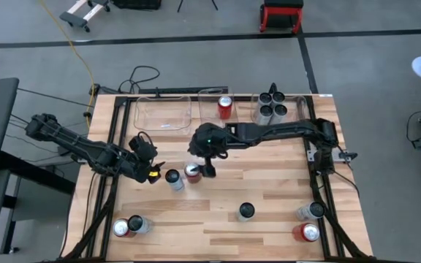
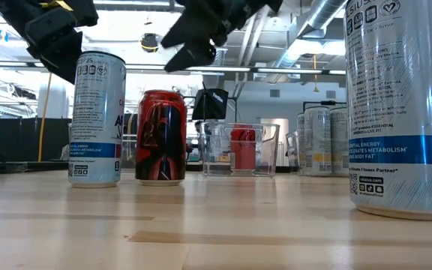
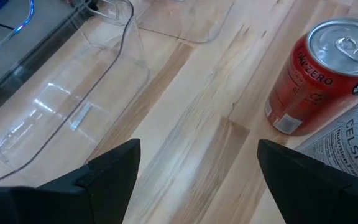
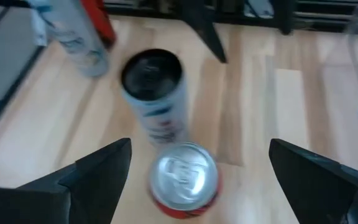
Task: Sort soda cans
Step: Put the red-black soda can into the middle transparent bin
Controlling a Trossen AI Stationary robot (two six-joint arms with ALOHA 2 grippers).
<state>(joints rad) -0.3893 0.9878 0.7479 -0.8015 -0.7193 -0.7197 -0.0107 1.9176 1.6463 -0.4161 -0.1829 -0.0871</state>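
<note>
My right claw [image 1: 207,170] hangs over the middle of the bench [image 1: 269,183], fingers spread wide, gripping nothing. Directly beneath it stands a red can [image 4: 184,179], upright, with a silver-grey can [image 4: 153,93] just beside it. My left claw [image 1: 152,172] sits next to that silver-grey can, fingers apart, empty. One red can [image 1: 225,107] stands in a clear bin [image 1: 212,93] at the far edge; a cluster of grey cans [image 1: 271,107] fills the neighbouring bin. Remaining cans stand upright on the near half: a pair [image 1: 129,226] at my left corner, one [image 1: 246,212] in the centre, two [image 1: 308,222] at my right corner.
</note>
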